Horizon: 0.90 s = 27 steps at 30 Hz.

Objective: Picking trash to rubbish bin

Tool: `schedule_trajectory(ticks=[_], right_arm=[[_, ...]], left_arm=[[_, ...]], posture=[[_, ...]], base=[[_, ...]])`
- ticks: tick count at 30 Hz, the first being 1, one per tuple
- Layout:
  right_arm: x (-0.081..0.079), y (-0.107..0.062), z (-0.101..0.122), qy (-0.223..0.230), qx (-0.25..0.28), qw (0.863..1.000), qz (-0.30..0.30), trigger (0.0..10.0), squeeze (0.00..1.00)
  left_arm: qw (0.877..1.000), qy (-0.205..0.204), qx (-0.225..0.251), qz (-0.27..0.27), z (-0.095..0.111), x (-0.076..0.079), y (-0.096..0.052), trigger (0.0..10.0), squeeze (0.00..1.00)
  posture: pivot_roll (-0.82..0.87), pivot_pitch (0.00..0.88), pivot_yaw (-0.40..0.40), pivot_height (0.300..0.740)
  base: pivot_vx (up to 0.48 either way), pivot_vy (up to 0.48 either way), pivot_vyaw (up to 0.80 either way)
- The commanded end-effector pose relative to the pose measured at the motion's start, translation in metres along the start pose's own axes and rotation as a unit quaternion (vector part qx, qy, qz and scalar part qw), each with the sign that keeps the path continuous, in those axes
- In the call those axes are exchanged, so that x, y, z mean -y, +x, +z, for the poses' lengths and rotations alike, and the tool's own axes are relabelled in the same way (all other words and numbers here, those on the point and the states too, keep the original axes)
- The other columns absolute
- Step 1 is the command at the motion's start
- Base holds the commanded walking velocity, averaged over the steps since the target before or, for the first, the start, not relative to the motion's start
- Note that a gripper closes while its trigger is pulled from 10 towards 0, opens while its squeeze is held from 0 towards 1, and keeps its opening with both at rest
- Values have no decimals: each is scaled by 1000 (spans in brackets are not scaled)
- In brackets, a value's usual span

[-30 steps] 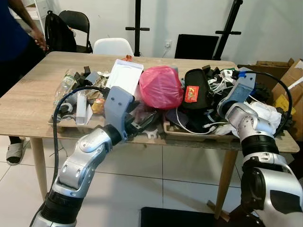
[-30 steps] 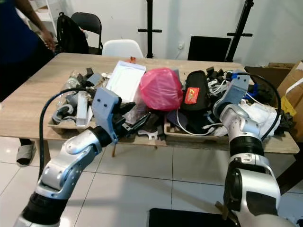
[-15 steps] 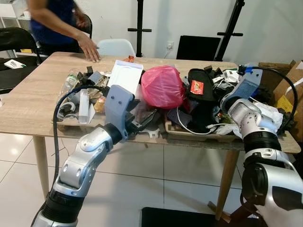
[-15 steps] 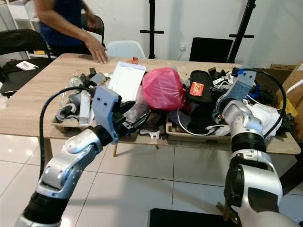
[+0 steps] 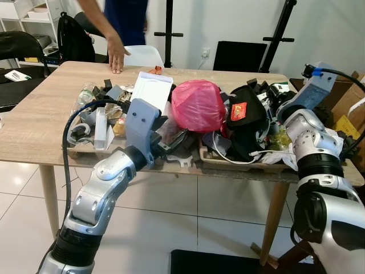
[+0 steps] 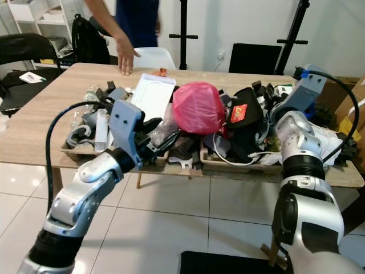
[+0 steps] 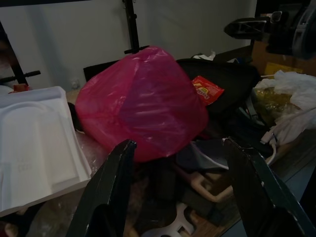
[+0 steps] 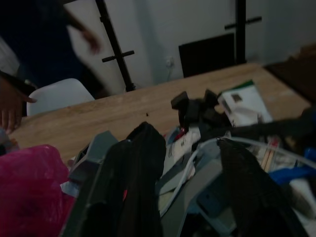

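Left gripper [image 7: 180, 197], fingers spread wide, is hovering near the crumpled pink plastic bag [image 5: 197, 105]; I'm holding the right gripper [image 8: 168, 197] open over the black fabric pouch [image 5: 244, 117].

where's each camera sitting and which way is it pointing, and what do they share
Left and right eye views: on the head, looking forward and down at the cluttered wooden table; both silver arms show.
Left wrist view: along the open left gripper at the pink plastic bag.
Right wrist view: along the right gripper over black items toward a person's hand.
Shared: the pink bag, in all four.
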State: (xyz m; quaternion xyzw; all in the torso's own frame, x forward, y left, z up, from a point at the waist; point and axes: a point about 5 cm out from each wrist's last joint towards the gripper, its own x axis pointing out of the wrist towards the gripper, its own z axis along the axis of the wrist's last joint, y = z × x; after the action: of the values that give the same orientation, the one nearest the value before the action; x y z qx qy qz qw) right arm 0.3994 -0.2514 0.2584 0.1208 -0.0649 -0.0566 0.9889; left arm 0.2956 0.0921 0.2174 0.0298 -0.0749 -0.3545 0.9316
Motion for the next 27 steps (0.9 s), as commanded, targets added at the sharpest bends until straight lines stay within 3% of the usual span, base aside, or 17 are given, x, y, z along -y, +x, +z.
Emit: schedule_trajectory(ticks=[1, 5, 6, 7, 8, 9, 11, 12, 13, 14, 21, 27], right_arm=[[-7, 0, -4, -30, -21, 999, 28, 10000, 0], [-15, -1, -15, -47, -68, 995, 58, 10000, 0], [-16, -1, -20, -51, -85, 993, 64, 10000, 475], [-16, -1, -20, -51, -85, 993, 64, 10000, 475], [-17, -2, -26, -40, -108, 991, 69, 10000, 690], [-17, -2, -26, -40, -108, 991, 69, 10000, 690], [-15, -3, -32, 25, -127, 990, 58, 10000, 671], [-15, -3, -32, 25, -127, 990, 58, 10000, 671], [-13, -3, -33, 54, -131, 989, 52, 10000, 561], [-13, -4, -35, 78, -138, 986, 49, 10000, 0], [-13, -7, -42, 143, -160, 975, 51, 10000, 0], [-14, -10, -45, 199, -169, 964, 53, 10000, 0]], left_arm=[[1000, 1, -4, -1, 0, 1, 2, 10000, 0], [1000, 1, -4, -2, 1, 1, 3, 10000, 0], [1000, 1, -3, -2, 1, 1, 3, 10000, 0], [1000, 1, -3, -2, 1, 1, 3, 10000, 0], [1000, 1, -3, -3, 1, 2, 3, 10000, 0], [1000, 1, -3, -3, 1, 2, 3, 10000, 0], [1000, -2, 3, -8, 3, 3, 3, 10000, 0], [1000, -2, 3, -8, 3, 3, 3, 10000, 0], [1000, -3, 7, -14, 4, 5, 4, 10000, 0], [1000, -4, 11, -23, 6, 8, 4, 10000, 0], [996, -19, 8, -91, 8, 23, 1, 10000, 0], [993, -8, -54, -109, -3, 27, -1, 10000, 0]], posture=[[-5, 48, -2, 740], [-5, 48, -2, 740], [-5, 46, -3, 740], [-5, 46, -3, 740], [-5, 46, -3, 740], [-5, 46, -3, 740], [-3, 42, -4, 740], [-3, 42, -4, 740], [-3, 42, -4, 740], [-3, 39, -4, 740], [-5, 34, 2, 740], [-5, 30, 3, 740]], base=[[0, 0, 0], [0, 0, 0], [0, 0, 0], [0, 0, 0], [0, 0, 0], [0, 0, 0], [0, 0, 0], [0, 0, 0], [0, 0, 0], [0, 0, 0], [0, 0, 0], [0, 0, 0]])
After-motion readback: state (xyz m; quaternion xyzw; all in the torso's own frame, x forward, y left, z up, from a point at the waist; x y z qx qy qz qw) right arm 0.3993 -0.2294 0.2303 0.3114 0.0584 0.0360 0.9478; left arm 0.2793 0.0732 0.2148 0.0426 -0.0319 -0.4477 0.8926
